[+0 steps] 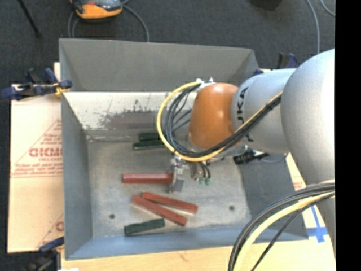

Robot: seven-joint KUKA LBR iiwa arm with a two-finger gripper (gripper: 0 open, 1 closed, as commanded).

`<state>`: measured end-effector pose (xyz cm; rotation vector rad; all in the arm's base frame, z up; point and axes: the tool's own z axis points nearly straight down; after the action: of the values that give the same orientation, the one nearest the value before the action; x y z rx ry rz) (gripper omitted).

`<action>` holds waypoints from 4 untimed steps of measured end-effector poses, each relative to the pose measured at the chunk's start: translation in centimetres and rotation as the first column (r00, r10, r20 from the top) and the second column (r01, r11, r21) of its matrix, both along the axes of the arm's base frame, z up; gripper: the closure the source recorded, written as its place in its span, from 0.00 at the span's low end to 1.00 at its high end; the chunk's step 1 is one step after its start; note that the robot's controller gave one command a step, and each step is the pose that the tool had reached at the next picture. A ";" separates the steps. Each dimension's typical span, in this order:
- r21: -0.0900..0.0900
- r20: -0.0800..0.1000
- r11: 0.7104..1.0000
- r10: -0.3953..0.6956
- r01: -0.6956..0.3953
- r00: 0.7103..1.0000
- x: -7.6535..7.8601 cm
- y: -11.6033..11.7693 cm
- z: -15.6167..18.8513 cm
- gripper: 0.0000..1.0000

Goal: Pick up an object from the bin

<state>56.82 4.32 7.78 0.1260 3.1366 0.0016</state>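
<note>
My gripper (179, 180) hangs low over the middle of the bin floor, under the orange wrist cover. Its grey fingertip is at the right end of a flat red bar (145, 178) that lies crosswise. Whether the bar is between the fingers I cannot make out. Just below lie two more red-brown bars (164, 204), side by side at a slant. Behind the gripper, toward the back wall, rest two dark green bars (148, 141).
Another dark green bar (144, 227) lies near the front wall. The arm and its looped cables cover the bin's right half. Bare floor shows at the left and the front right.
</note>
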 end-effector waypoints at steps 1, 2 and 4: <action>0.000 0.000 1.000 -0.001 0.001 1.000 0.0 0.0 0.0 1.00; -0.002 -0.002 1.000 0.028 -0.028 1.000 5.5 -1.6 2.3 1.00; 0.001 -0.003 1.000 -0.017 0.017 1.000 4.8 -2.6 9.3 1.00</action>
<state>61.60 1.70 17.12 0.1529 3.1383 0.0032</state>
